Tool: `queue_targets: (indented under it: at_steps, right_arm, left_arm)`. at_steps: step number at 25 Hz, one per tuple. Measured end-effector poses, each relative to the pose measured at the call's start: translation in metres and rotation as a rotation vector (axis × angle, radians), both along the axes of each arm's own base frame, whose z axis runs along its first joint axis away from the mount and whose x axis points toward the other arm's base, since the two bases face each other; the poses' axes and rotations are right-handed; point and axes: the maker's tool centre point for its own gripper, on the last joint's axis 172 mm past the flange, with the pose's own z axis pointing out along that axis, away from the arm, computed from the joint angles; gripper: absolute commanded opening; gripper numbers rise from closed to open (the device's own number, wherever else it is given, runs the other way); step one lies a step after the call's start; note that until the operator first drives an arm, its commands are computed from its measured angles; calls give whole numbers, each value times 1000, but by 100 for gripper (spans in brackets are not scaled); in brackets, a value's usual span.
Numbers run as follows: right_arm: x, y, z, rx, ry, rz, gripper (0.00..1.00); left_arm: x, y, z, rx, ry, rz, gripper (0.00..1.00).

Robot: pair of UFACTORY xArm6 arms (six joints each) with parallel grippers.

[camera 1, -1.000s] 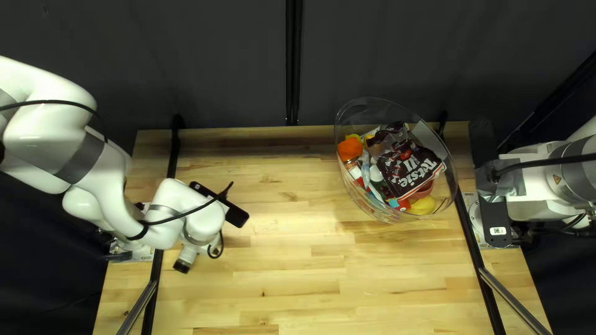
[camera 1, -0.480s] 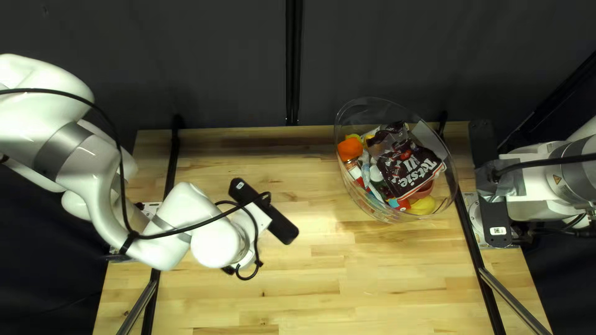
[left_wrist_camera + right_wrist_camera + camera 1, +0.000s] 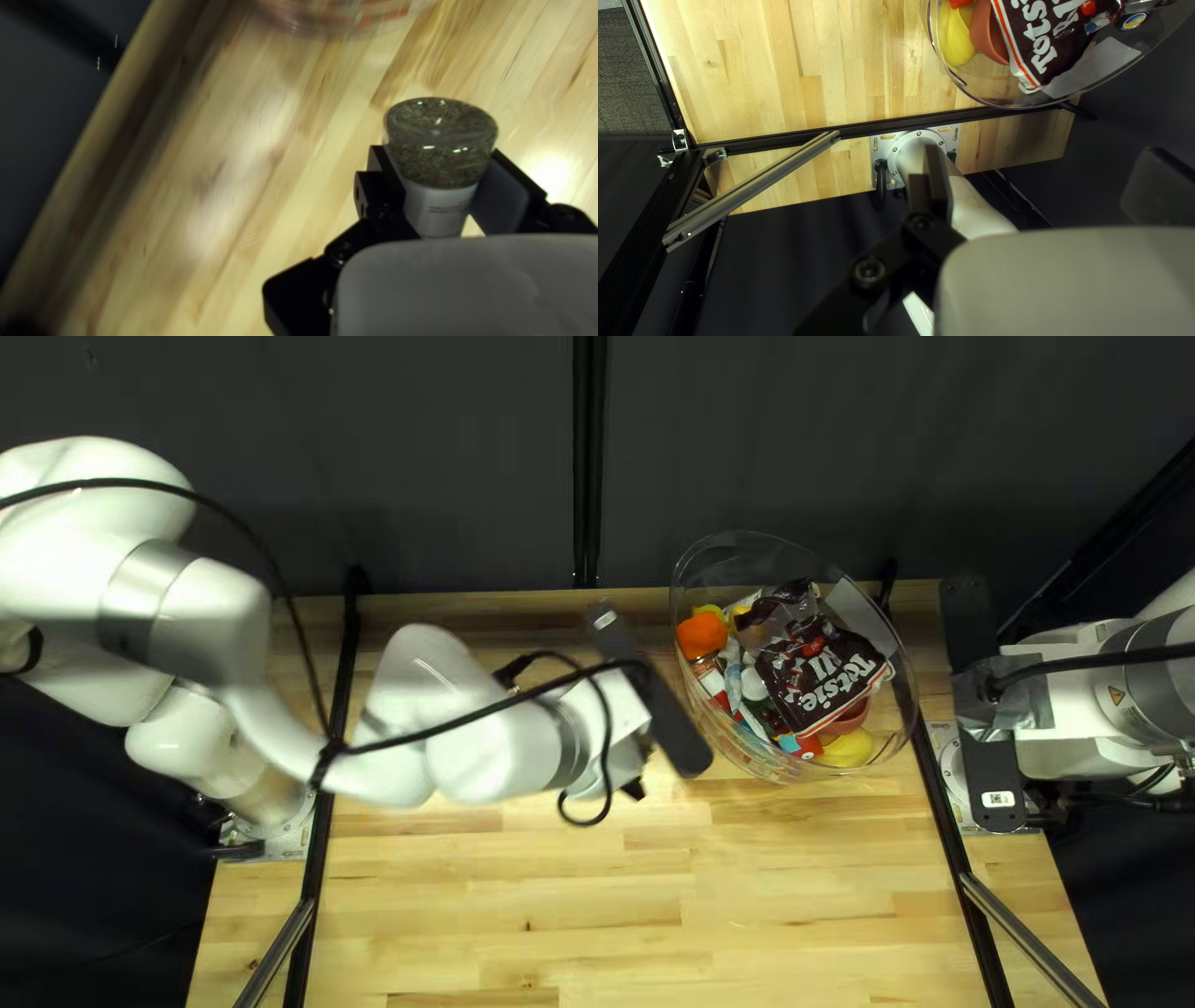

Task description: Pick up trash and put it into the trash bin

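Note:
In the top left view my left gripper (image 3: 632, 787) hangs over the table, left of the clear bin (image 3: 735, 744). My left gripper (image 3: 439, 171) is shut on a clear spice jar (image 3: 442, 146) with dried herbs and a pale label, its herb-filled end pointing away from the fingers. The bin (image 3: 349, 26) lies ahead of the jar, apart from it. My right gripper (image 3: 1058, 753) is at the right edge of the top left view, its fingers hidden there. In its wrist view my right gripper (image 3: 1042, 186) stands open, holding nothing.
The bin holds a brown candy bag (image 3: 822, 672), an orange item (image 3: 702, 635), a yellow item (image 3: 847, 748) and several others. Black rails (image 3: 952, 834) run along both sides of the wooden table (image 3: 598, 921). A dark curtain (image 3: 411, 461) hangs behind.
My left arm has swung right across the table, its gripper moving from the left side to near the bin. The right arm and the bin have not moved.

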Motion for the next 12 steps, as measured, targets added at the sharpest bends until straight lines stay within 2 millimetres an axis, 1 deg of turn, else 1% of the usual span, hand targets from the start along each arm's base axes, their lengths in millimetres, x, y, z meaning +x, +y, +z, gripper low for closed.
queue_targets:
  at_steps: [5, 12]
  right_arm:
    - [0, 0, 0, 0, 0, 0, 100]
    - [0, 0, 0, 0, 0, 0, 100]
  left_arm:
    - [51, 42, 22, 47, -56, -81, 0]
    - [106, 74, 46, 82, -102, -114, 0]
